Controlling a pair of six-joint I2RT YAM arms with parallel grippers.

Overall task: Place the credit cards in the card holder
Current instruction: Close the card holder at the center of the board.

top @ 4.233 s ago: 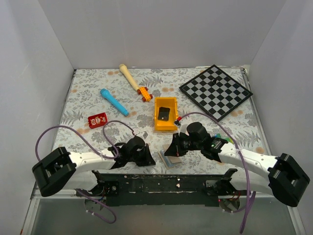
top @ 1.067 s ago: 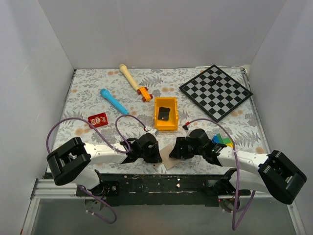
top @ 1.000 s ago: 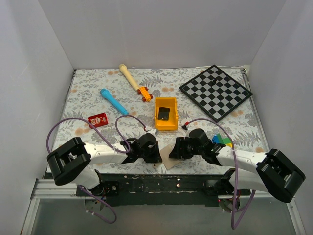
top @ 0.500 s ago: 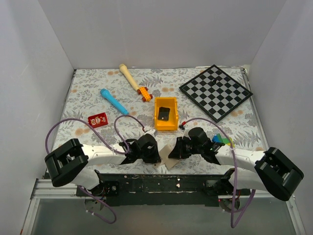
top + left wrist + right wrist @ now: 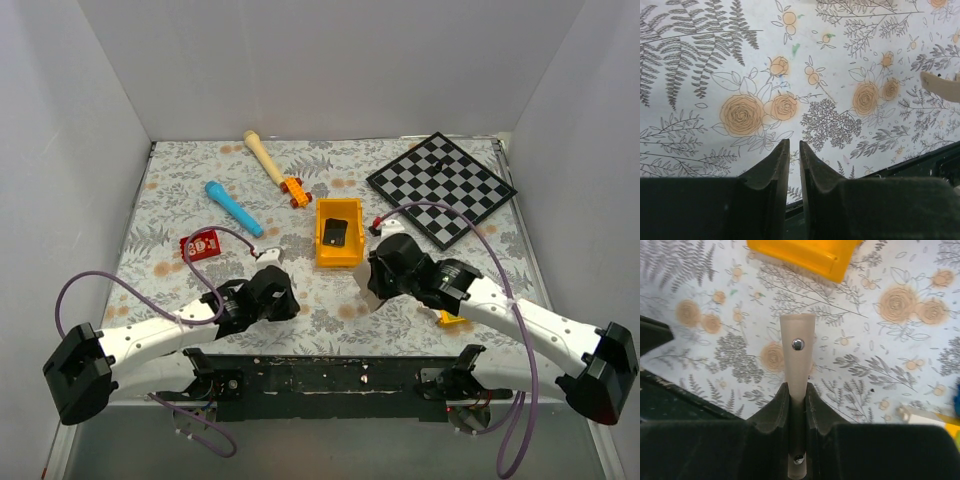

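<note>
We see the left arm (image 5: pixel 150 340) lying low and stretched from its base at 7 o'clock toward the table's middle. The left gripper (image 5: pixel 789 150) looks down on the floral cloth (image 5: pixel 840 60). Its two dark, matte fingers (image 5: pixel 771 167) taper to blunt tips and stand a narrow slit apart, with nothing between them.

The right arm (image 5: pixel 520 315) reaches in from 5 o'clock, its wrist bent over so the right gripper (image 5: pixel 797 392) points at the near side of the table. Its claw is pinched on the card holder (image 5: pixel 797 360). From the wrist camera, the holder shows edge-on as a slim tan wedge, smooth and soft-looking, wider at its far end. It has a shiny round metal snap (image 5: pixel 797 344) on its face. It is held off the cloth, just at 6 o'clock of the yellow bin (image 5: pixel 325 255), a glossy, hard-plastic box with straight walls.

The red card (image 5: pixel 200 243), thin, flat and rectangular with white markings, lies on the cloth at 9 o'clock, at about 11 o'clock from the left claw and well apart from the holder. A rigid black-and-white checkerboard (image 5: pixel 440 187) lies at 2 o'clock.
</note>
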